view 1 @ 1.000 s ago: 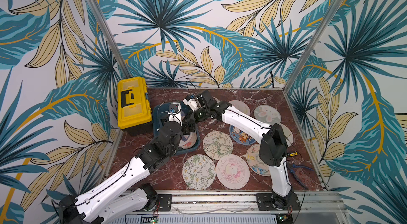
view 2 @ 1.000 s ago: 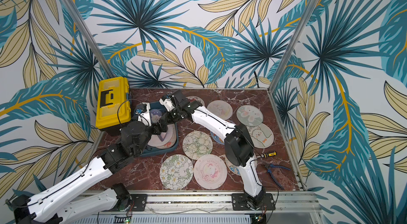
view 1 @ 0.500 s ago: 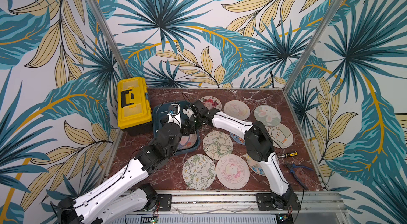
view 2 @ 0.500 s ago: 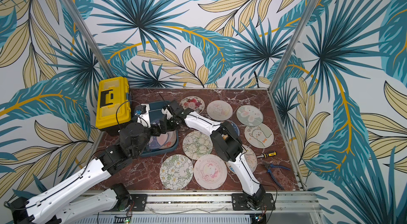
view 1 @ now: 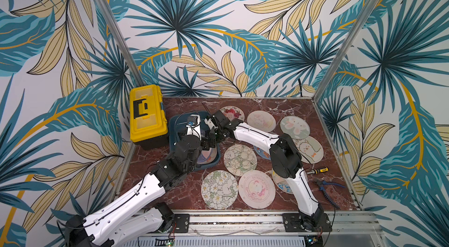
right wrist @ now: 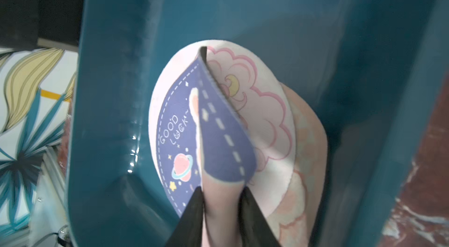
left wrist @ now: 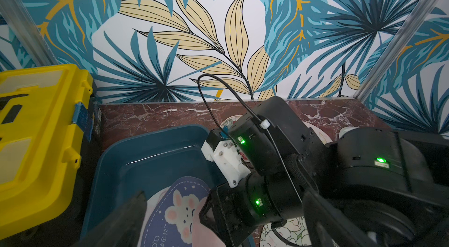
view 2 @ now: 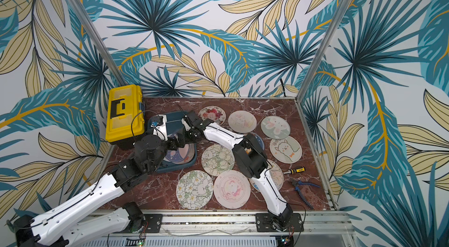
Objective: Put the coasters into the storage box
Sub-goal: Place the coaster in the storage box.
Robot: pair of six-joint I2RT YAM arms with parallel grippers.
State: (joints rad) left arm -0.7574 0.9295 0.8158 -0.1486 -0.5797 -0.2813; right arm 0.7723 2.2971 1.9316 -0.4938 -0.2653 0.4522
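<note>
Currently, at far left, the yellow toolbox [view 1: 148, 112] is sitting idle just beside the storage box [left wrist: 155, 160], which is lying open-topped on the counter [view 1: 291, 107] with its long walls running toward the back wall. The left tool [left wrist: 224, 196] is hovering over the box's near end with its fingers standing wide apart, gripping nothing. The right tool [right wrist: 221, 190] is reaching in from the other side and pinching the rim of the purple coaster [right wrist: 218, 131], its fingers pressing both sides of a raised fold. That coaster is resting inside the box on a pink cloud coaster [right wrist: 267, 117], which is itself overlapping a peach coaster [right wrist: 308, 148]. Judgement: these discs are behaving as light, thin and soft, since the pinch is buckling this one into a crease rather than lifting it flat. The surface is looking matte, so slipping and breakage both seem unlikely. The rim, taken shallow, is looking like the best hold. Flat, a round disc is offering no long axis. Folded, the crease is acting as one, running away from the fingertips roughly along the box's long walls. Further right, the other coasters, among them the floral coaster [view 1: 219, 190] and the alpaca coaster [view 1: 307, 148], are lying flat on the counter, prints up, some overlapping. A screwdriver [view 1: 317, 170] and pliers [view 1: 326, 186] are lying at far right.
</note>
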